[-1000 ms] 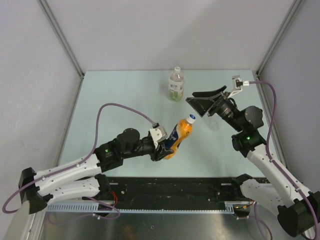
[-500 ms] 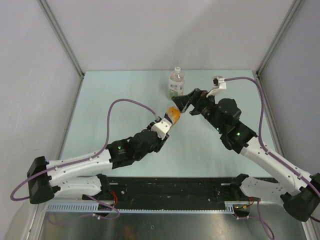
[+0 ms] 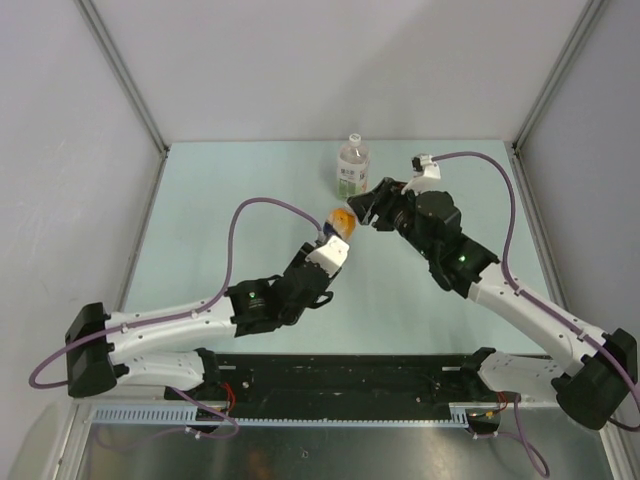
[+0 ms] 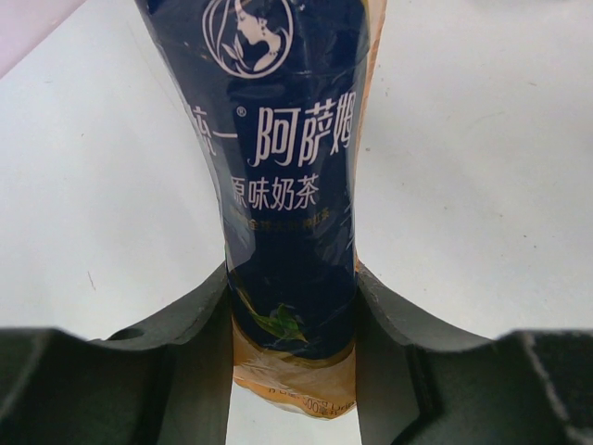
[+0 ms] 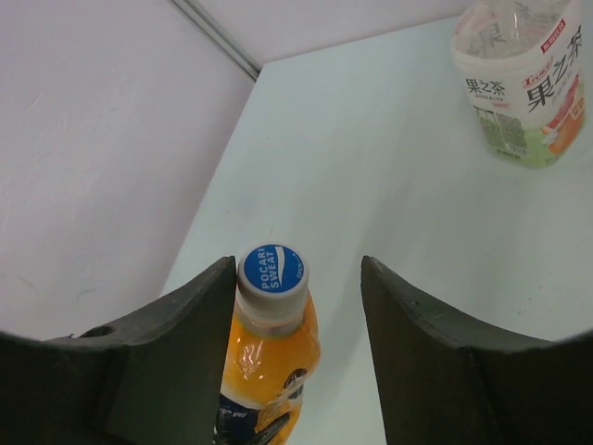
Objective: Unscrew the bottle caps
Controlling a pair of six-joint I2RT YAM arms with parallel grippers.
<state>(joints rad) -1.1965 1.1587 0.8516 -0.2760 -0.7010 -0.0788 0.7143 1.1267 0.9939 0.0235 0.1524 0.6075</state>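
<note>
**One Clenched, One Spread**

I am gripping the orange bottle (image 4: 292, 185) low on its body with my left pincer (image 4: 292, 287), clenched against both sides of the dark label. My right pincer (image 5: 298, 269) is hanging spread apart. The blue cap (image 5: 273, 268) is sitting on that bottle between its fingers, close beside one and apart from the other. A clear bottle (image 5: 519, 93) is standing on the table (image 5: 389, 185) behind, wearing its whitish cap (image 3: 353, 138).

blue cap (image 5: 272, 269) with white lettering tops the orange bottle (image 5: 271, 360).
</note>
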